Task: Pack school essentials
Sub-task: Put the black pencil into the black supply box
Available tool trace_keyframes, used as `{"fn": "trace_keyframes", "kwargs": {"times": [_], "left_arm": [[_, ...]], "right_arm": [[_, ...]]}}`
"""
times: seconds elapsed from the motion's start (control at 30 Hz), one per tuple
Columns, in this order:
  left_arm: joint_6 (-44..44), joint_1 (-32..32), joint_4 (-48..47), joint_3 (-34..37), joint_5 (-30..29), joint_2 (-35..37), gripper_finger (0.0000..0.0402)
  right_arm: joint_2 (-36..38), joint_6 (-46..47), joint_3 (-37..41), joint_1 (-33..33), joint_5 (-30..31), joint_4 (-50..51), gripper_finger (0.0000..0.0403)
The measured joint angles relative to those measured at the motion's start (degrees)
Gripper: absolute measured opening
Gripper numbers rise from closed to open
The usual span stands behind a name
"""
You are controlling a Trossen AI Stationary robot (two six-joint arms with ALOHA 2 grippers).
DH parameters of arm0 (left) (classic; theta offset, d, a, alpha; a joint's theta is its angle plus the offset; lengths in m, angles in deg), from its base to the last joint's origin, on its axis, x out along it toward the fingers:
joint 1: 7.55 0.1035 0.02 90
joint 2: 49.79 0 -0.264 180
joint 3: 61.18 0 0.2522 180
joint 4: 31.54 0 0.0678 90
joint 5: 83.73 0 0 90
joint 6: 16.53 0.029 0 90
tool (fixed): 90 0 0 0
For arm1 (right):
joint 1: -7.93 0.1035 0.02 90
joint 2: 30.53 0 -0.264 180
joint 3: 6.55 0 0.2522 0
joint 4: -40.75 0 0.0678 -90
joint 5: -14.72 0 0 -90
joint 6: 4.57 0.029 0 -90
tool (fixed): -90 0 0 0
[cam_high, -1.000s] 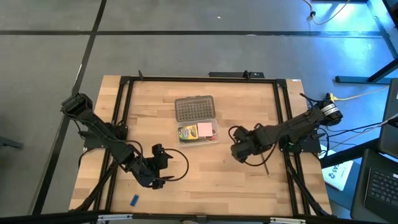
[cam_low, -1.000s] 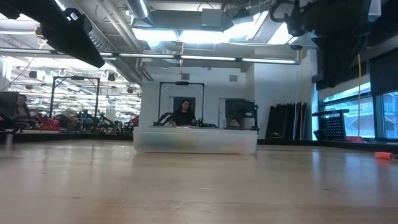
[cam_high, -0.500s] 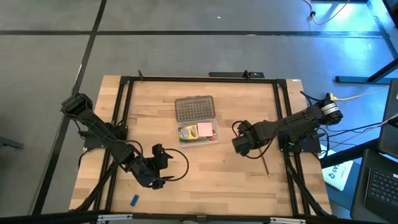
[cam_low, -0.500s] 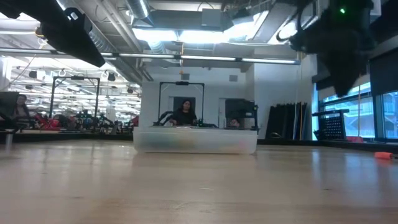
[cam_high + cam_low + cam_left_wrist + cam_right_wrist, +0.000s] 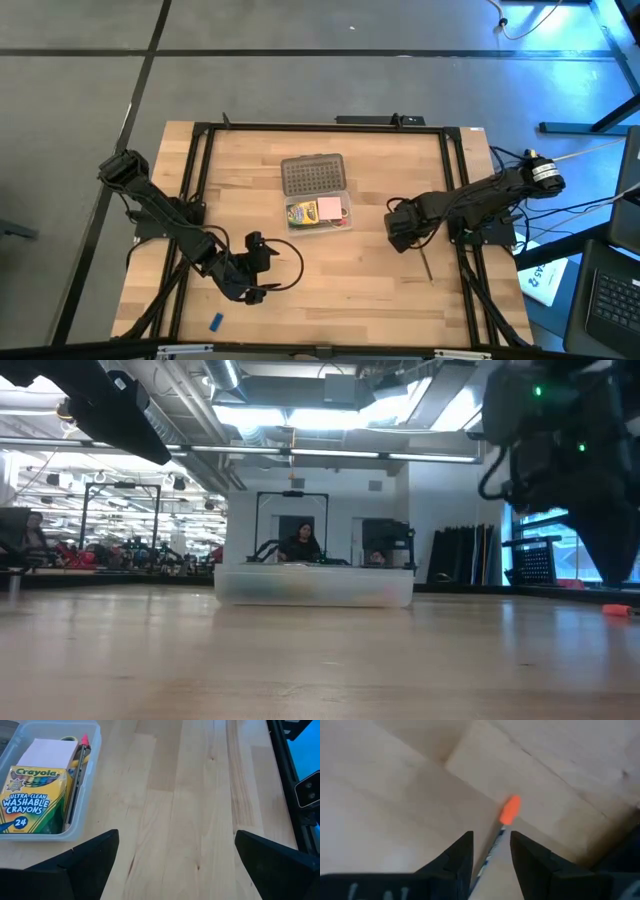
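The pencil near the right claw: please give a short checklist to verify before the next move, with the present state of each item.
1. Pencil lies between the right claw fingers: not yet, they are still above it.
2. Right claw closed on the pencil: not ok, the fingers are still part open above it.
3. Case open to receive it: ok, lid folded back.
4. Crayon box already inside the case: ok.
5. Left claw open and waiting: ok.
6. Blue eraser packed: not ok, it lies on the table.

The pencil (image 5: 496, 842) lies on the tabletop (image 5: 380, 290) below the right claw's (image 5: 402, 237) fingers (image 5: 457, 857); the case (image 5: 318, 212) sits well left.
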Motion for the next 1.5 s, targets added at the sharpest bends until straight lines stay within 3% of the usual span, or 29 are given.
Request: {"fn": "trace_keyframes", "kwargs": {"times": [0.57, 0.87, 1.2, 1.5], "left_arm": [[0.0, 0.0, -0.1, 0.0, -0.1, 0.0, 0.0395], [0.0, 0.0, -0.1, 0.0, -0.1, 0.0, 0.0395], [0.0, 0.0, -0.1, 0.0, -0.1, 0.0, 0.0395], [0.0, 0.0, -0.1, 0.0, -0.1, 0.0, 0.0395]], "right_arm": [[0.1, -0.2, 5.3, -3.4, -0.1, -3.6, 0.0131], [0.4, -0.4, 10.1, -4.9, -1.5, -11.0, 0.0131], [0.2, -2.1, 10.3, -4.9, -0.7, -11.1, 0.0129], [0.2, -2.6, 10.3, -4.8, -0.8, -11.8, 0.0057]]}}
